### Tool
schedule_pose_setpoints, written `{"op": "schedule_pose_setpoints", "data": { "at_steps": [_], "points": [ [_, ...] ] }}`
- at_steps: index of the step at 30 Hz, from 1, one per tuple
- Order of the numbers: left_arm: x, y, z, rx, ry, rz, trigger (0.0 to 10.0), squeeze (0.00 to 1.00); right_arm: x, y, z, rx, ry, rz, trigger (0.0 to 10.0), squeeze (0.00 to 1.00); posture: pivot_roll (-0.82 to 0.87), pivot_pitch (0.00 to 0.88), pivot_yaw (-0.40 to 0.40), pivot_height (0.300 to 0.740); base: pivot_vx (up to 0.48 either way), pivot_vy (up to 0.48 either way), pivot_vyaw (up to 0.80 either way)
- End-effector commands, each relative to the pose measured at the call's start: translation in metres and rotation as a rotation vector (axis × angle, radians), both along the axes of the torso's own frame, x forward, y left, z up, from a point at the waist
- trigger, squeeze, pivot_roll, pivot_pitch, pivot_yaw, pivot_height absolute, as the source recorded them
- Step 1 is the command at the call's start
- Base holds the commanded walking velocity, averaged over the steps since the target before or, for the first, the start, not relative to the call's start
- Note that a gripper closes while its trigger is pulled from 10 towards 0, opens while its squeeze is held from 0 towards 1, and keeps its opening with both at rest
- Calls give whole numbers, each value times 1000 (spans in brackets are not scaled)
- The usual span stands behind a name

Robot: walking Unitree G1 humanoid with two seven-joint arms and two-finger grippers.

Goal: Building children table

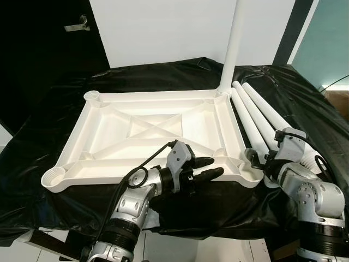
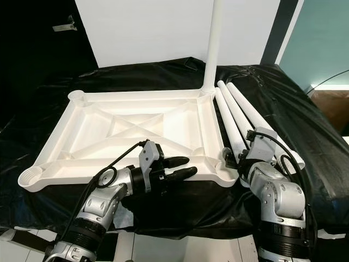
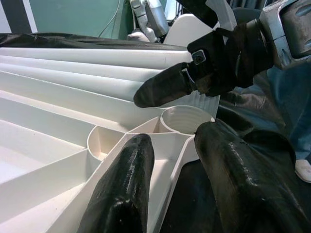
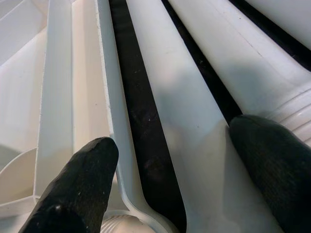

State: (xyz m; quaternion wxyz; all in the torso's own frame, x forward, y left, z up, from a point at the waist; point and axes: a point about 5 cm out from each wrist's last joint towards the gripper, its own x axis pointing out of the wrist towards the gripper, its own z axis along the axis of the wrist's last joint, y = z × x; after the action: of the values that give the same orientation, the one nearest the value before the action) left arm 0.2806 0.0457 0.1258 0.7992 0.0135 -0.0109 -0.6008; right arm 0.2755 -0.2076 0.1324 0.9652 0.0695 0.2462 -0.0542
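A white plastic table top (image 1: 152,128) lies upside down on a surface covered in black cloth. One white leg (image 1: 233,43) stands upright in its far right corner. Three loose legs (image 1: 256,112) lie side by side just right of the top. My left gripper (image 1: 215,166) is open at the front rim, its fingers (image 3: 121,194) straddling the rim close to the near right corner socket (image 3: 187,119). My right gripper (image 4: 172,165) is open over the loose leg (image 4: 194,126) nearest the top, one finger on each side of it.
Open corner sockets show at the near left (image 1: 54,177) and far left (image 1: 94,96). The black cloth (image 1: 305,109) hangs over the front edge. Behind stand a white wall and a dark door with a handle (image 1: 76,24). Pale floor lies below.
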Motion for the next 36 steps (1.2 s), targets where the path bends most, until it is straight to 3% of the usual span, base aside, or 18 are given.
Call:
{"op": "schedule_pose_setpoints", "data": {
  "at_steps": [1,12,17,19,24,36],
  "points": [
    [5,1,-5,18,10,115,10000,0,-23,-4,-47,27,272,-30,10000,0,-183,32,44,740,0,0,0],
    [5,1,-7,22,10,116,10000,0,-28,-4,-29,-24,236,-75,10000,0,-189,35,41,740,0,0,0],
    [5,1,-8,25,13,122,10000,0,-31,-20,-6,-137,111,-217,10000,0,-199,35,40,740,0,0,0],
    [5,1,-8,25,13,122,10000,0,-31,-20,-6,-137,111,-217,10000,0,-199,35,40,740,0,0,0],
    [3,-4,-10,27,13,100,10000,0,-21,-15,18,-241,-67,-146,10000,0,-211,43,43,740,0,0,0],
    [1,1,-16,55,10,104,10000,0,-25,-17,20,-286,-72,-163,10000,0,-202,46,53,740,0,0,0]
  ]
}}
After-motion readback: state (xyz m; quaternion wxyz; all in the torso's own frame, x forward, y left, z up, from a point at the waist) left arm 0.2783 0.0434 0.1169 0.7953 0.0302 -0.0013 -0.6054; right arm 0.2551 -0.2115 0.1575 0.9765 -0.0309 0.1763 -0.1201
